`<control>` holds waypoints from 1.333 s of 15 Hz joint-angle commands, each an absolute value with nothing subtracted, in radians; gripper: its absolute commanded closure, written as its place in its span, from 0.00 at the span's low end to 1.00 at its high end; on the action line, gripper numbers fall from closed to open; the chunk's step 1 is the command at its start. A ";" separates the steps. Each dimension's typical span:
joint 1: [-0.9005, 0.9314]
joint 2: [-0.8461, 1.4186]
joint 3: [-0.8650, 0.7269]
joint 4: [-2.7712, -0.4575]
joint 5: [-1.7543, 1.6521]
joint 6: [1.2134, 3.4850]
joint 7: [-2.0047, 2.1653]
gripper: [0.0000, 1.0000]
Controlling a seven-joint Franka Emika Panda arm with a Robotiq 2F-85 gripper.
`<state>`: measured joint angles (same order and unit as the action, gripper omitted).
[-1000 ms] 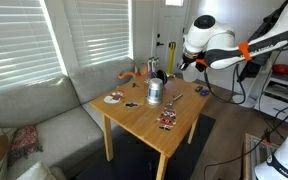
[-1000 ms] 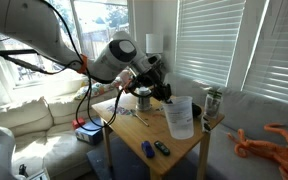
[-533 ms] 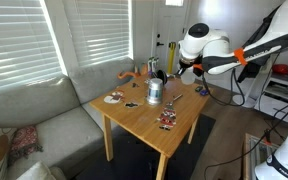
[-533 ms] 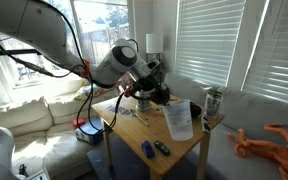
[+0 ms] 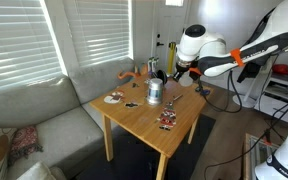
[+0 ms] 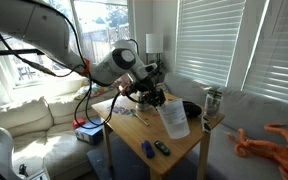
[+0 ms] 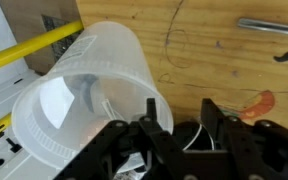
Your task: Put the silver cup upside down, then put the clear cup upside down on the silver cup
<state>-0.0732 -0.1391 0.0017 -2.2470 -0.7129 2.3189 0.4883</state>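
Clear cup (image 7: 84, 95) leans tilted over the tabletop (image 7: 234, 75), mouth toward my wrist, rim just beside my spread-apart hand (image 7: 182, 127), likely tipped for turning over.

The clear cup (image 7: 89, 85) is milky white (see-through); the silver cup (image 5: 154, 92) shiny grey; the table (image 7: 219, 75) honey-brown, grained.

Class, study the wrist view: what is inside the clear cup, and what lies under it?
The tilted clear cup looks empty inside. The wooden table shows beside it, but the cup's cloudy wall blurs whatever lies directly beneath.
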 commanded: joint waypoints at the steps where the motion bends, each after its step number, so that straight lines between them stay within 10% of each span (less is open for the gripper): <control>1: -0.059 -0.145 0.002 -2.246 -0.610 2.336 0.484 0.18; 5: -0.058 -0.140 0.006 -2.244 -0.528 2.332 0.496 0.00; 20: -0.084 -0.183 0.008 -2.167 -0.306 2.274 0.695 0.00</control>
<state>-0.0638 -0.1487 0.0021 -2.2144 -0.3335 2.3267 0.6005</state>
